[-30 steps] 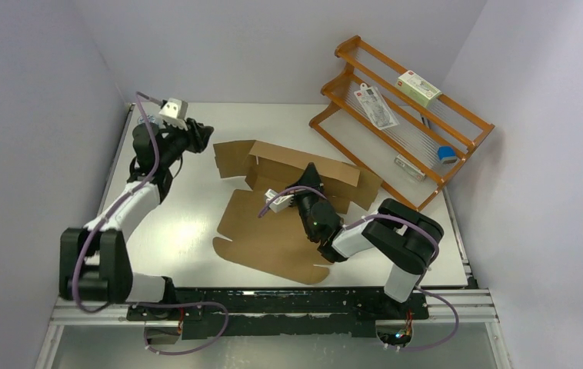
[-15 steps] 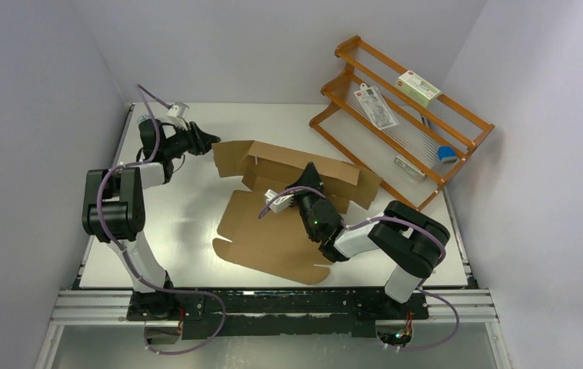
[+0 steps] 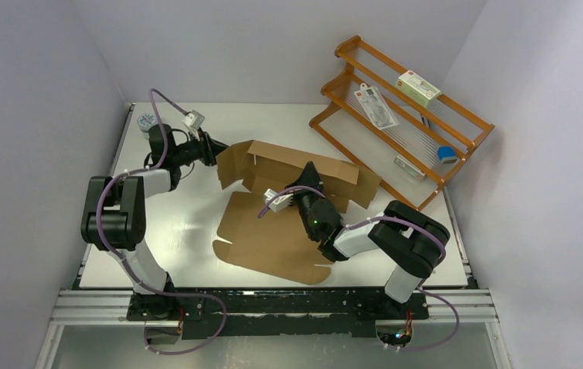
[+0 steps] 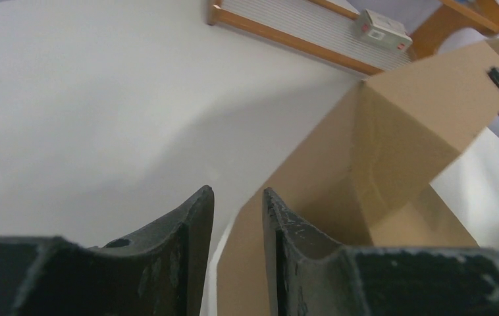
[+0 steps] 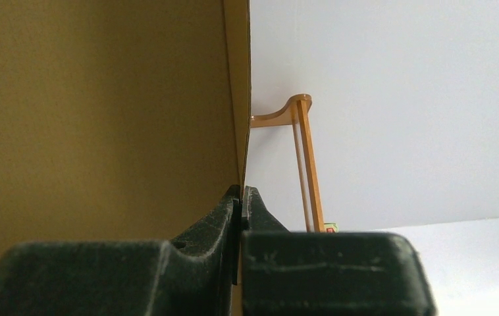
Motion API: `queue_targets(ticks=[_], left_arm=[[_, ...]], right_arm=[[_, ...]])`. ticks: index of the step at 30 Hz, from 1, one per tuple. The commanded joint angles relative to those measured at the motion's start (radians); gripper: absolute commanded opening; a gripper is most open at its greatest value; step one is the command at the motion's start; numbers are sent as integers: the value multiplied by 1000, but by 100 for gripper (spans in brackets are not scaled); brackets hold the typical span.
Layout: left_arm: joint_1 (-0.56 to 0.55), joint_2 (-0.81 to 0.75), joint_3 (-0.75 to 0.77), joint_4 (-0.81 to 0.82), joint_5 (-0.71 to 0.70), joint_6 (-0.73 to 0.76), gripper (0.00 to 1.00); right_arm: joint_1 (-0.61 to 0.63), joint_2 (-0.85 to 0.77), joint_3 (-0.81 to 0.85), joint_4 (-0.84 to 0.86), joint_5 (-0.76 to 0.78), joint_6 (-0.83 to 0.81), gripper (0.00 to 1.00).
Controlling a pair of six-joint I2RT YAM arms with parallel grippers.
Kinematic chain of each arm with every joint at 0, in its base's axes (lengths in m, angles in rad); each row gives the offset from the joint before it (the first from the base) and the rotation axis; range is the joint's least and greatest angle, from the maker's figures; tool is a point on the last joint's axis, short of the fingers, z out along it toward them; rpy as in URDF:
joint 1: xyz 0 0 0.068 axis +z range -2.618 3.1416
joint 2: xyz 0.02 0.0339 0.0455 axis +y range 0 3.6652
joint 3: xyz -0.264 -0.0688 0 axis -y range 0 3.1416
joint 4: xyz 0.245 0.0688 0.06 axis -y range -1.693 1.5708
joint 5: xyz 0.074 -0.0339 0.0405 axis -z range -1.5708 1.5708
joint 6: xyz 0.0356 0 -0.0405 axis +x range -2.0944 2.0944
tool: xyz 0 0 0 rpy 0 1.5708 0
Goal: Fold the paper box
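The paper box (image 3: 273, 231) lies at the centre of the table (image 3: 165, 231), partly formed: its base panel is flat, its rear wall (image 3: 281, 161) stands upright, and the side flap (image 3: 231, 163) at the wall's left end is lifted at an angle. The wall's long axis runs left to right across the table, slanting slightly nearer toward the right. The right gripper (image 3: 311, 168) is closed on the top edge of this wall, and its wrist view shows the thin board entering between the meeting fingertips. We judge that it is acting as the anchor. The left gripper (image 3: 213, 148) is the nearer one to the side flap, which lies immediately to its right. Its jaws are set to a narrow gap, with the flap's free edge in line with that gap. Bare table shows between the board and one finger, so nothing is clamped. We cannot tell whether the other finger touches the board. The material is plain brown corrugated board, matte, stiff across the panels and creased along scored lines. We expect it to hinge at the creases and to buckle if pushed off-line.
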State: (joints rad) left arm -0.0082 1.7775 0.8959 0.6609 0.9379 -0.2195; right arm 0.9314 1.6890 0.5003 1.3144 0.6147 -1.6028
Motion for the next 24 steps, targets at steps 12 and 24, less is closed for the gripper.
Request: queue_targets(ticks=[12,24], left_arm=[[-66,-91,-154,122,89,-63,37],[-90,-111,-314,289,7,-91,44]], right_arm=[[4,48,65,-6,-34,-31,0],[3,92,65,33,-35,-68,0]])
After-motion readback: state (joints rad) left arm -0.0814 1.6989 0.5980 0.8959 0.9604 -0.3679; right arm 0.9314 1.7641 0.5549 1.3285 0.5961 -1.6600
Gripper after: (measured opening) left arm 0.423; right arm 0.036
